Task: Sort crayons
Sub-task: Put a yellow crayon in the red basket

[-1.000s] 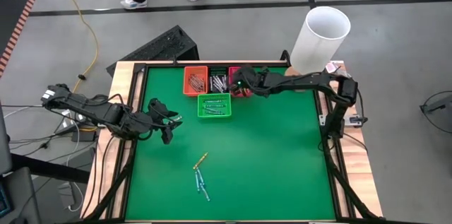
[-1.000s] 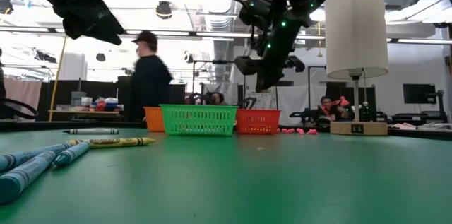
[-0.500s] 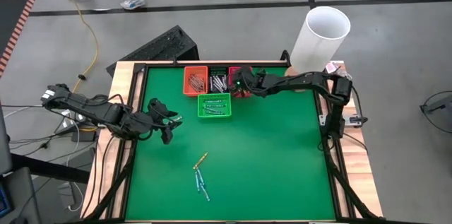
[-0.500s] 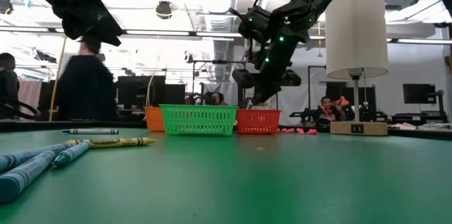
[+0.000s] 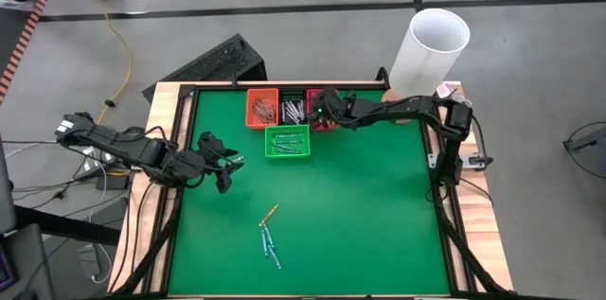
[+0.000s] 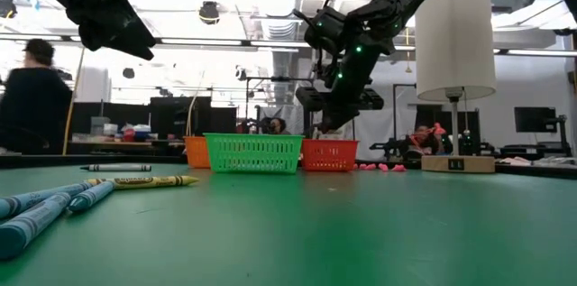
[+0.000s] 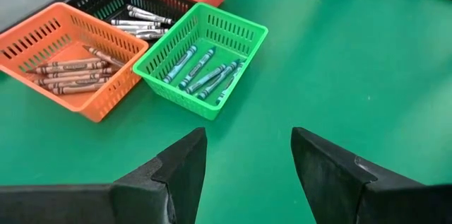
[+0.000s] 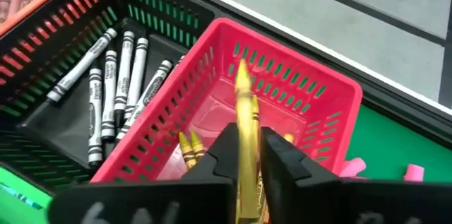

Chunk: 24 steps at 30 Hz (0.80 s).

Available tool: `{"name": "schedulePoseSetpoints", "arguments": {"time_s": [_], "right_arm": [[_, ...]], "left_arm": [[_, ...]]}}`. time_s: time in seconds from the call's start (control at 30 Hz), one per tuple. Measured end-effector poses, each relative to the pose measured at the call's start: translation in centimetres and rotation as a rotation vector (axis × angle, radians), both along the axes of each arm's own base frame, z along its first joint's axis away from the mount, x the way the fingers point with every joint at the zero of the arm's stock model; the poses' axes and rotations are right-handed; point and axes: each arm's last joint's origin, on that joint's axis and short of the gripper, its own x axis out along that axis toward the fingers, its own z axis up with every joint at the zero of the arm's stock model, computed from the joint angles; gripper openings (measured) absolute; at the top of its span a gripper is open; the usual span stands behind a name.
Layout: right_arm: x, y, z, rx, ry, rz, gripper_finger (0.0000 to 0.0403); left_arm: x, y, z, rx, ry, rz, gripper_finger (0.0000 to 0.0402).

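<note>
Poking from right gripper (image 8: 247, 155) fingers: yellow crayon (image 8: 244, 104) w/ paper wrapper

Green surface (image 5: 360, 205) with a wooden border carried four small baskets near its far edge: orange basket (image 5: 261, 108), black basket (image 5: 293, 109) and red basket (image 5: 316, 101) in a row, touching side by side, green basket (image 5: 287, 141) just in front of the black one. Loose crayons (image 5: 269, 238) lay well apart from the baskets, toward the near edge: one yellow crayon (image 5: 270, 213), a few blue ones beside it. Few pink bits (image 8: 415, 172) sat beside the red basket.
</note>
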Motion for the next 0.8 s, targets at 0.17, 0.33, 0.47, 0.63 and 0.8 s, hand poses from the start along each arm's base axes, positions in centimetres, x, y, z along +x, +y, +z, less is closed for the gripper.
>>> {"name": "schedulePoseSetpoints", "arguments": {"time_s": [0.17,0.33,0.47,0.63,0.8], "right_arm": [[-0.1,-0.1,0.0,-0.002,0.002,-0.004,0.0088],[-0.1,-0.2,0.0,-0.005,0.010,0.003,0.0102],[-0.1,0.1,0.3,-0.024,0.037,0.044,0.0102],[-0.4,0.7,2.3,-0.057,-0.005,0.074,0.0102],[-1.1,2.2,5.6,-0.093,-0.049,0.240,0.0102]], "left_arm": [[0.0,0.0,0.0,0.000,0.000,0.000,0.0197],[0.0,0.0,0.0,0.000,0.000,0.000,0.0197],[0.0,0.0,0.0,0.000,0.000,0.000,0.0197],[0.0,0.0,0.0,0.000,0.000,0.000,0.0197],[0.0,0.0,0.0,0.000,0.001,0.000,0.0197]]}}
